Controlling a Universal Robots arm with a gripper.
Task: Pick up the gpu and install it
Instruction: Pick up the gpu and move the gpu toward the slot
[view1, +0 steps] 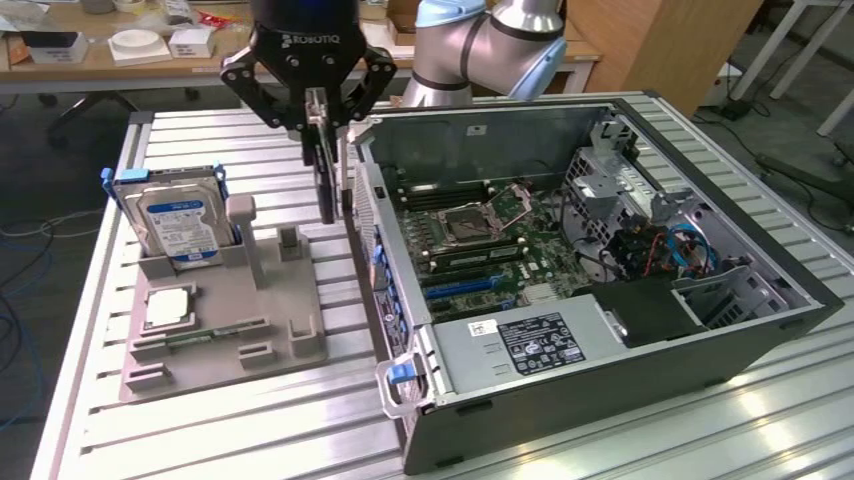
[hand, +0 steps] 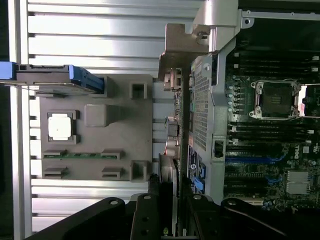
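Hand (view1: 320, 115) pinches the gpu (view1: 324, 180) by its upper end, fingers (view1: 350, 105) pressed on both faces. The card hangs edge-on, straight down below the hand, in the gap between the grey holder (view1: 267, 310) and the open computer case (view1: 747, 330), outside the case wall. Hard drive (view1: 184, 222) stands upright in the holder, well off to the hand's side. Motherboard (view1: 494, 250) lies on the hand's other side, inside the case. Slatted surface (view1: 200, 430) underneath.

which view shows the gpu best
exterior view: the gpu hangs upright and edge-on in the gripper, beside the open computer case. the wrist view looks down along its thin edge.
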